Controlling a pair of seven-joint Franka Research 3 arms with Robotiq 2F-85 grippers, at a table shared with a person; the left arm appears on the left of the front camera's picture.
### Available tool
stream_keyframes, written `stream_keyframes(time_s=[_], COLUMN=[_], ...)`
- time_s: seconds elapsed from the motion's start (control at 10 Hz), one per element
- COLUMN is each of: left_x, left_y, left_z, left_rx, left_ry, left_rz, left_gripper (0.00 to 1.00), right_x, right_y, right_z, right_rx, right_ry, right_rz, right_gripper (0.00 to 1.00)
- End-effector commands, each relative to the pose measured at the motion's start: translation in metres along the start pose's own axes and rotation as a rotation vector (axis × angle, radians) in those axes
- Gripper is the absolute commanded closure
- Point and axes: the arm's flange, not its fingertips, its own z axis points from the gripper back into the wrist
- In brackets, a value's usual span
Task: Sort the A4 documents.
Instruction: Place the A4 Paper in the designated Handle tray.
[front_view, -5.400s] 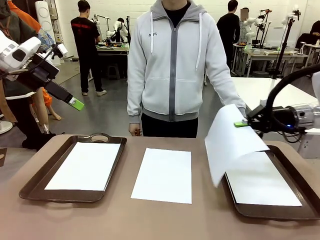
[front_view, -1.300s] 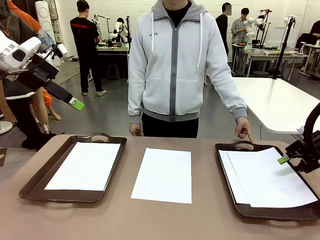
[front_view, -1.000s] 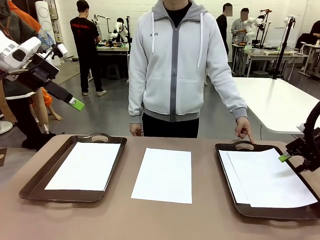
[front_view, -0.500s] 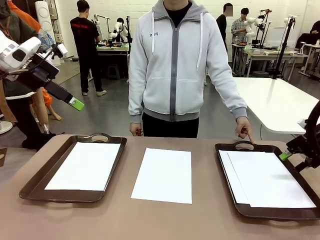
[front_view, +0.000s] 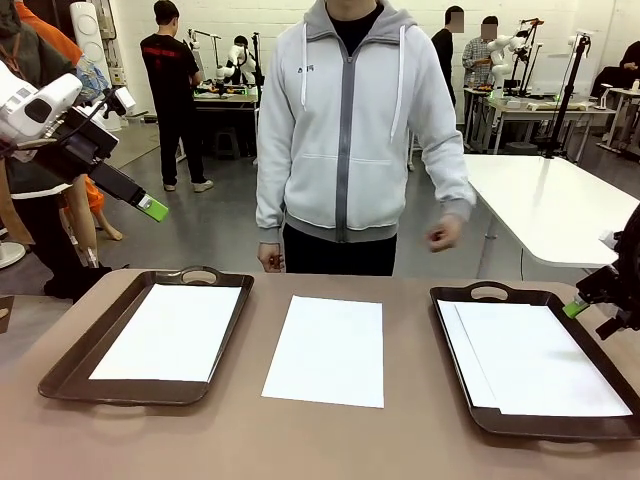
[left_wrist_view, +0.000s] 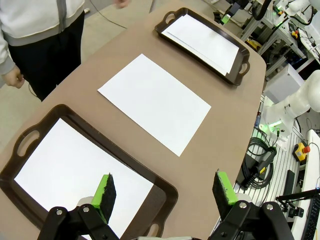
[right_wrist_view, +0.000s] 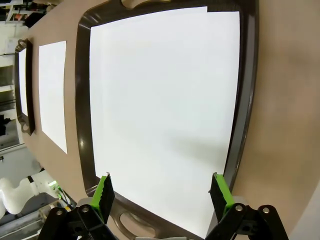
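The left pincer (left_wrist_view: 165, 190) and right pincer (right_wrist_view: 162, 192) stand fully open, empty. Risk: the thin middle sheet (front_view: 325, 348), flat on the desk (front_view: 400, 430), may slide or crumple when pinched.

Table (front_view: 412, 335), two trays (front_view: 95, 340) (front_view: 550, 427), A4 sheet (front_view: 325, 350)

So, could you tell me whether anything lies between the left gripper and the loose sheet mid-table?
Nothing visible does. The left gripper hangs open, raised above the left tray, and the sheet lies bare on the table beside that tray.
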Motion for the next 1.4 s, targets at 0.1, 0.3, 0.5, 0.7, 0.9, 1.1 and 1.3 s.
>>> stream_keyframes(time_s=[0.1,0.3,0.5,0.7,0.9,1.1,1.3], left_x=[0.0012,0.0012,0.0012,0.0012,0.0012,0.0012,0.0012], left_y=[-0.0011,-0.0011,-0.0011,-0.0011,-0.0011,-0.0011,-0.0011], left_z=[-0.0002,-0.0002,-0.0002,-0.0002,-0.0002,-0.0002,-0.0002], left_rx=[0.003,0.003,0.003,0.003,0.003,0.003,0.003], left_ry=[0.001,0.001,0.001,0.001,0.001,0.001,0.001], left_rz=[0.001,0.001,0.001,0.001,0.001,0.001,0.001], left_gripper=[0.0,0.0,0.0,0.0,0.0,0.0,0.0], right_x=[0.0008,0.0008,0.0008,0.0008,0.0008,0.0008,0.0008], right_y=[-0.0026,-0.0026,-0.0026,-0.0026,-0.0026,-0.0026,-0.0026], right_z=[-0.0019,-0.0019,-0.0019,-0.0019,-0.0019,-0.0019,-0.0019], right_rx=[0.002,0.002,0.002,0.002,0.002,0.002,0.002], right_ry=[0.005,0.005,0.005,0.005,0.005,0.005,0.005], right_rz=[-0.002,-0.002,-0.002,-0.002,-0.002,-0.002,-0.002], right_gripper=[0.0,0.0,0.0,0.0,0.0,0.0,0.0])
